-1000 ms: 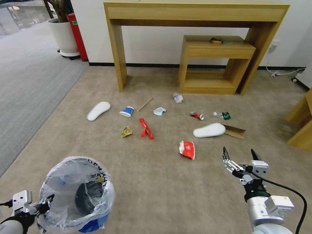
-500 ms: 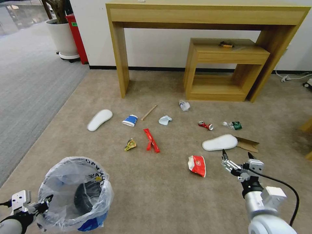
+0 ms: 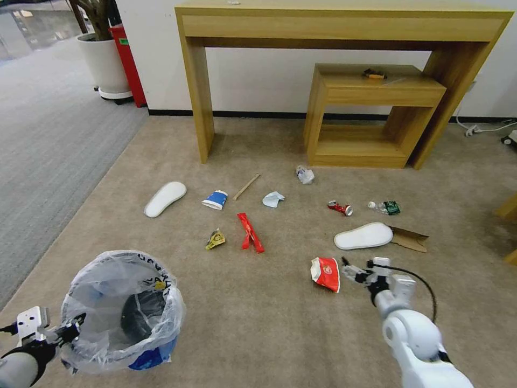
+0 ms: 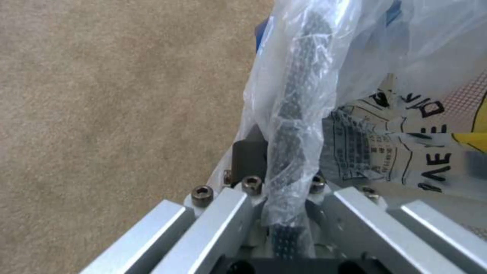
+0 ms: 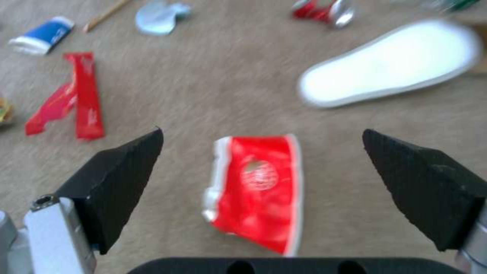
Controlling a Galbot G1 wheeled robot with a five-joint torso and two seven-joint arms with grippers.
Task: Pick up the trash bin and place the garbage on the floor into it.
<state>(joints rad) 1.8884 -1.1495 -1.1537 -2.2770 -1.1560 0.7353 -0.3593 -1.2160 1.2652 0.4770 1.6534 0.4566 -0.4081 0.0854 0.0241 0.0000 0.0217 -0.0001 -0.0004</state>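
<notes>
Lower right, the right claw [image 3: 355,269] gapes beside the flattened red cup [image 3: 325,273], likely light and crushable; left claw [image 3: 72,334] clamps the bin [image 3: 123,312] rim.

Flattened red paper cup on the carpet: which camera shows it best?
The right wrist view: the flattened red paper cup lies large and unobstructed between the open right pincer fingers. The head view shows it small.

Beige carpet floor [image 3: 258,323], scattered garbage: white insoles [image 3: 165,198], flattened red cup [image 3: 326,272], red wrapper [image 3: 251,233]

White wall [image 3: 258,81], wooden tables [image 3: 344,24], grey carpet [image 3: 48,140]
</notes>
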